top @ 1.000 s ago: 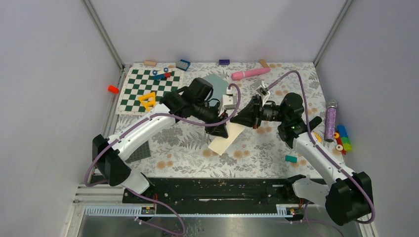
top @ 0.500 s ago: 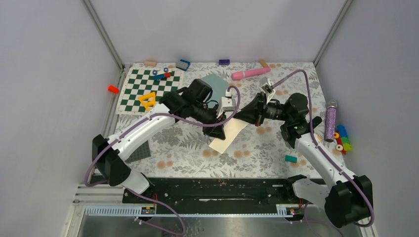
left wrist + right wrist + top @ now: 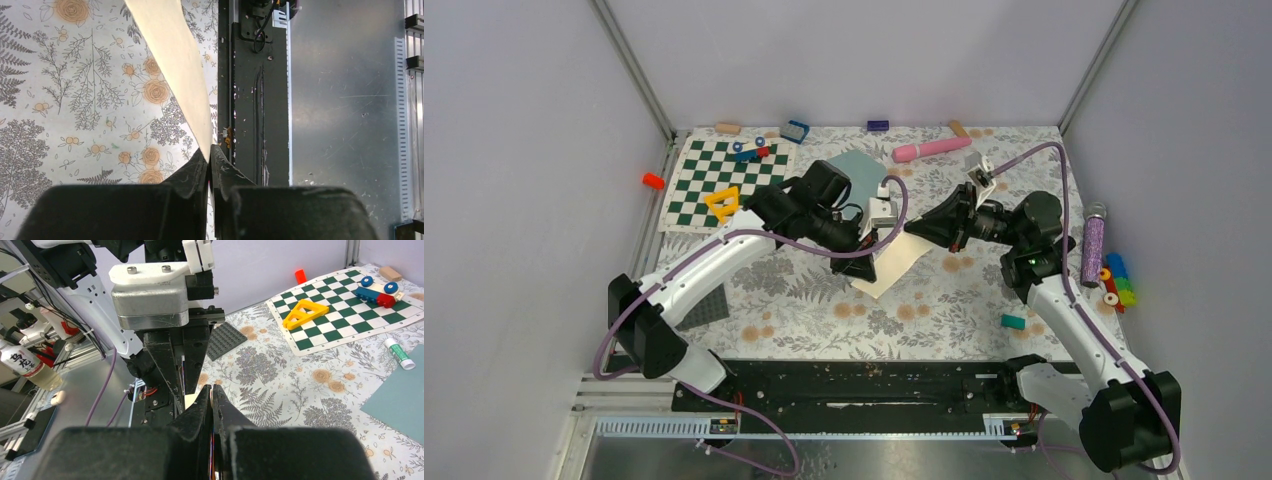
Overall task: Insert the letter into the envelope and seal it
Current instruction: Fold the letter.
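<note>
Only the left wrist view shows left jaws pinching the letter (image 3: 172,65); right jaws closed.

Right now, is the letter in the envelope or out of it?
Out. The left tool pinches the letter by its edge; the envelope lies flat farther back, apart from it.

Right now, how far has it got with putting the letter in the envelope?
Nothing looks finished yet. In hand: the letter is lifted off the table, pinched at one edge by the left jaws, with the right jaws pinching its other end. The envelope lies flat behind the arms, and the letter is not in it. Left to do: slide the letter in, fold the flap and seal it.
</note>
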